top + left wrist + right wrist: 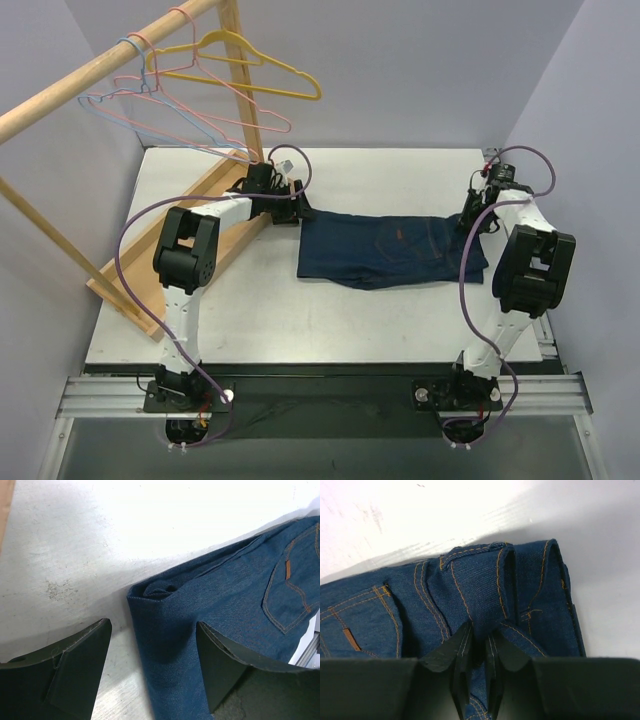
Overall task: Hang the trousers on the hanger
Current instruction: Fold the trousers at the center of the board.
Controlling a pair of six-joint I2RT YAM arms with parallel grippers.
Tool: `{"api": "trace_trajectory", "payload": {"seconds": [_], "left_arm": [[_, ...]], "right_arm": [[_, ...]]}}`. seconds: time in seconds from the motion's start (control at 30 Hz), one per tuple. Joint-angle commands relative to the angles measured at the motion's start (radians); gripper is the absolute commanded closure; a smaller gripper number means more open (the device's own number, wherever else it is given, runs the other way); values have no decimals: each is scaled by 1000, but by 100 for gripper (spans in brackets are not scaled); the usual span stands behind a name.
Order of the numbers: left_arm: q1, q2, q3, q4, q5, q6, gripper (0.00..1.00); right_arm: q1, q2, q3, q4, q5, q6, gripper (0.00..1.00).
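Note:
The trousers [390, 250] lie folded flat across the middle of the table, dark blue denim with orange stitching. My left gripper [296, 212] is down at their left end. In the left wrist view it [152, 629] stands open, with the folded edge of the trousers [240, 595] lying between its fingers [75, 670]. At the right end, my right gripper [478, 215] is low over the waist. The right wrist view shows it [479, 632] shut on a raised fold of the trousers [475, 575]. The light-blue hanger [92, 98] hangs on the wooden rail at the back left.
A wooden rack [90, 75] stands along the table's left side, its base board [180, 240] on the tabletop [300, 320]. A yellow hanger [250, 60] and pink hangers [200, 115] share the rail. Purple-grey walls close in on three sides.

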Motion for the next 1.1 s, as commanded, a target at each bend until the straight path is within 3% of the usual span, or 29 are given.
{"api": "trace_trajectory", "payload": {"seconds": [0.0, 0.17, 0.23, 0.3, 0.37, 0.53, 0.73, 1.07], "left_arm": [[-7, 6, -7, -2, -44, 6, 21], [-10, -40, -69, 16, -70, 6, 21], [-18, -48, -79, 21, -68, 7, 21], [-30, -57, -93, 21, -64, 6, 21], [-38, -77, -113, 25, -61, 6, 21], [-48, -143, -191, 47, -76, 0, 21], [-51, -254, -277, 28, -142, 15, 21], [-53, -550, -502, -47, -375, 69, 21]], "right_arm": [[-7, -68, 44, -155, 109, -3, 86], [-7, -117, 10, -170, 288, 17, 81], [-8, -102, 19, -179, 316, 29, 50], [-1, -83, 38, -214, 301, 32, 38], [13, -118, 32, -217, 284, 31, 33], [105, -230, -13, -217, 259, 56, 33], [145, -283, -166, -157, 42, 130, 37], [68, 2, -166, -125, -68, 261, 41]]}}
